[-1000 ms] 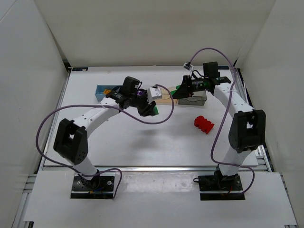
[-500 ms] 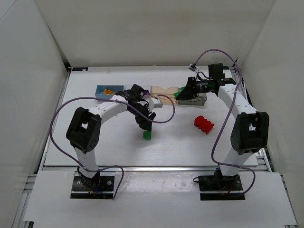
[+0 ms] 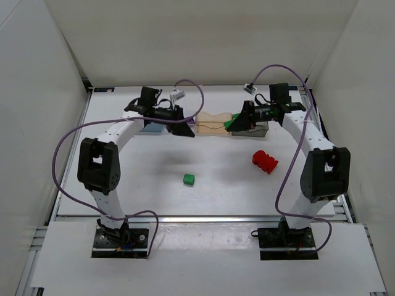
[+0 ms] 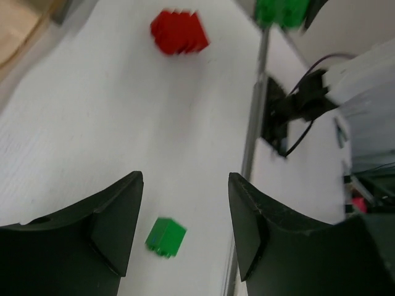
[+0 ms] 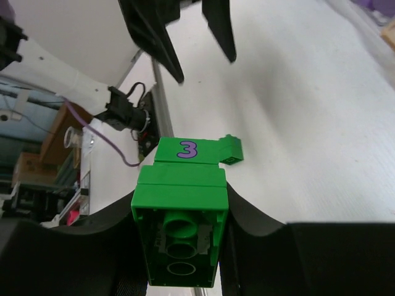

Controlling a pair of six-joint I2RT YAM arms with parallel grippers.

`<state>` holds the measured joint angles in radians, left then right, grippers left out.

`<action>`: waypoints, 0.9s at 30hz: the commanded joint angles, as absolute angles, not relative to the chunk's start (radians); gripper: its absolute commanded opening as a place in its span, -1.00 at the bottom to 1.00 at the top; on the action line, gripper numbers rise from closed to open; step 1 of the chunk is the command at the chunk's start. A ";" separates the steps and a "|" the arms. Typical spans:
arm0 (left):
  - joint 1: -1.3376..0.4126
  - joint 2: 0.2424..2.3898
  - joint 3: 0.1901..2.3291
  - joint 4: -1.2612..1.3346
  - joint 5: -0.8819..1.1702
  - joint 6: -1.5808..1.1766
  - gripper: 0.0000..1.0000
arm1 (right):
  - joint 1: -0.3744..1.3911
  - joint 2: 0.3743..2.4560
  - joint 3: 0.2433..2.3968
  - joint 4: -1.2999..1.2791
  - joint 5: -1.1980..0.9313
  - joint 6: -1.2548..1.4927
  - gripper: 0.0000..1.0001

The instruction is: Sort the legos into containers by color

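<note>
My right gripper (image 3: 232,123) is shut on a green lego cluster (image 5: 182,203) marked with a purple 3, held above the gap between the pale orange box (image 3: 213,119) and the smoky grey box (image 3: 258,129). A small green brick (image 3: 189,179) lies alone on the table; it also shows in the left wrist view (image 4: 165,236) and the right wrist view (image 5: 229,151). The red lego (image 3: 265,161) lies right of centre. My left gripper (image 3: 187,129) is open and empty beside the blue box (image 3: 151,127). The yellow legos are hidden, and the purple legos and the clear box partly hidden.
White walls close the table on the left, back and right. The metal front edge (image 3: 197,217) runs by the arm bases. The left arm's purple cable (image 3: 185,83) loops above the back of the table.
The left gripper let go of a small green brick, which now lies on the table. The left arm swung back to the blue box. The right arm barely moved.
</note>
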<state>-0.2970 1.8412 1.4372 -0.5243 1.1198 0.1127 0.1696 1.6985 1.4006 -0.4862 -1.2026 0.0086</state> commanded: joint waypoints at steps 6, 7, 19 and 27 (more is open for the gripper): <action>-0.302 1.841 1.558 -0.265 1.359 -0.230 0.37 | 0.256 1.660 1.436 -0.486 -1.322 -0.066 -1.00; -0.304 1.842 1.565 -0.265 1.358 -0.239 0.37 | 0.262 1.661 1.437 -0.489 -1.322 -0.072 -1.00; -0.313 1.858 1.588 -0.265 1.428 -0.256 0.41 | 0.333 1.716 1.519 -0.471 -1.316 -0.075 -1.00; -0.325 1.859 1.600 -0.244 1.453 -0.259 0.45 | 0.359 1.743 1.536 -0.459 -1.310 -0.066 -1.00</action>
